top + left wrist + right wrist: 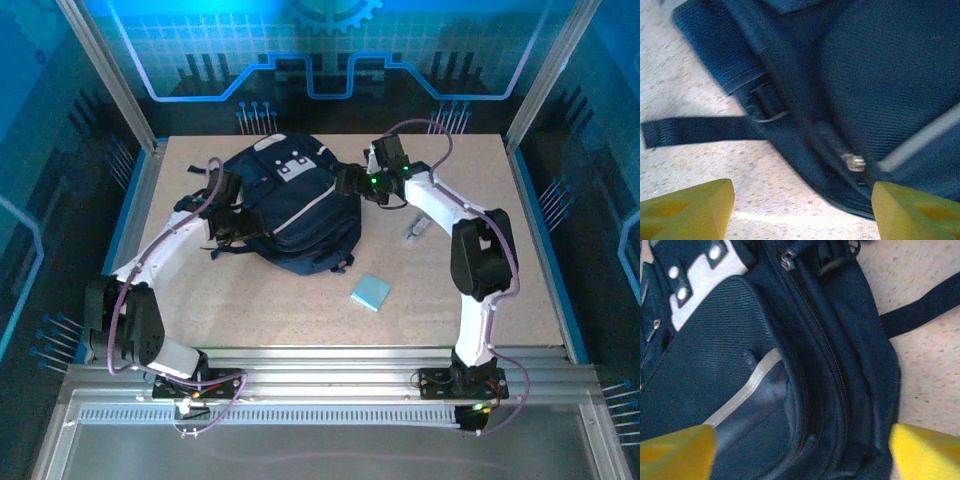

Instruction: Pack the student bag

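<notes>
Seemingly barely begun; flanking the student bag [295, 205], flat on the counter [250, 300], with left fingers [685, 210] and right fingers [927, 452] spread wide, gripping nothing; zip [826, 350] just ahead of right fingers apparently shut; yet to open it and pack the pale blue booklet [371, 292], well apart from both

My left pincer [228, 213] and right pincer [352, 184] both gape wide, arms bent inward, flanking the student bag [295, 205].
</notes>
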Controlling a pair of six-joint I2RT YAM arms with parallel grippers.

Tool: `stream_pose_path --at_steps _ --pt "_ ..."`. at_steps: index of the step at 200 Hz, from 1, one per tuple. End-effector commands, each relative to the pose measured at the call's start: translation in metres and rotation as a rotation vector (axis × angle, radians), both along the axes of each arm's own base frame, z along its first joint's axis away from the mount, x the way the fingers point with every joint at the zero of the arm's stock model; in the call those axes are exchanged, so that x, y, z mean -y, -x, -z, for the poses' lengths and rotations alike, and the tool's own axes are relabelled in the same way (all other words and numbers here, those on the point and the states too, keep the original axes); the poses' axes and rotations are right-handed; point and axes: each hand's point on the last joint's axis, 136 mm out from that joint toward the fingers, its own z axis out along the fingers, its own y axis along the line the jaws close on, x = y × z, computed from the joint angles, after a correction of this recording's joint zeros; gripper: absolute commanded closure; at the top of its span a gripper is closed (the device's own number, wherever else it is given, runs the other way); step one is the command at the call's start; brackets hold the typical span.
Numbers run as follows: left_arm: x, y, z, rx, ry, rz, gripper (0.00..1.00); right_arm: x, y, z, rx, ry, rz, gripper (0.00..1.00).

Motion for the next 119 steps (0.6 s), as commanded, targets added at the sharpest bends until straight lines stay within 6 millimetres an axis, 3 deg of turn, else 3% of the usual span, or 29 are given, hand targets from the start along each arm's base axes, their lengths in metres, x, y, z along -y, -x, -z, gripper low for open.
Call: stream_pose_path --at_steps 1,21,64,90,119 --pt "0.021 -0.016 -0.023 0.092 -0.047 0.071 0.26 0.031 0.019 -0.03 0.03 0.102 0.059 0.0" --pt "0.053 -0.029 -0.031 0.152 -0.048 0.18 0.26 0.053 0.042 -0.022 -0.011 0.171 0.104 0.0" --pt "0.107 -0.046 -0.016 0.139 -0.085 0.367 0.23 0.089 0.119 0.018 -0.186 0.281 0.128 0.0" --pt "0.119 -0.05 0.0 0.093 -0.113 0.426 0.22 0.104 0.166 0.036 -0.275 0.32 0.165 0.0" --pt "0.123 -0.049 0.02 0.042 -0.153 0.473 0.21 0.105 0.208 0.052 -0.344 0.302 0.218 0.0"
